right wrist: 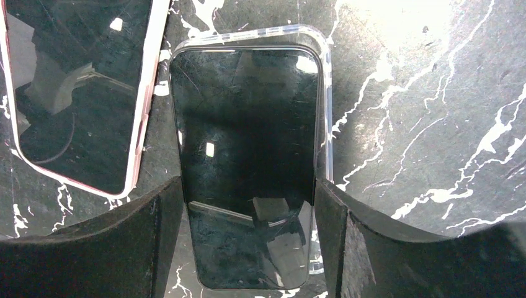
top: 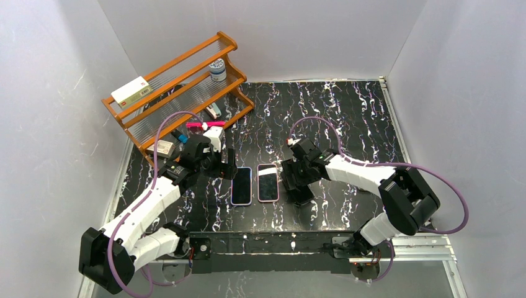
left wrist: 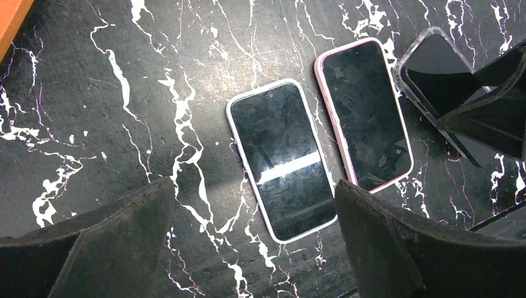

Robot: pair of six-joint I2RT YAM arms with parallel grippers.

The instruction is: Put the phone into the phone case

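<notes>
A black phone (right wrist: 245,136) lies over a clear phone case (right wrist: 324,93) on the marble table, shifted a little left of it; the case's rim shows along the top and right. My right gripper (right wrist: 248,186) straddles the phone's near half with both fingers against its long edges. In the top view this gripper (top: 298,180) is right of the two other phones. The phone and case also show in the left wrist view (left wrist: 434,68). My left gripper (left wrist: 254,186) is open and empty, hovering well above the table near the white-cased phone (left wrist: 282,158).
A white-cased phone (top: 241,185) and a pink-cased phone (top: 268,182) lie side by side between the grippers. A wooden rack (top: 180,87) with a box and a jar stands at the back left, small items at its foot. White walls enclose the table.
</notes>
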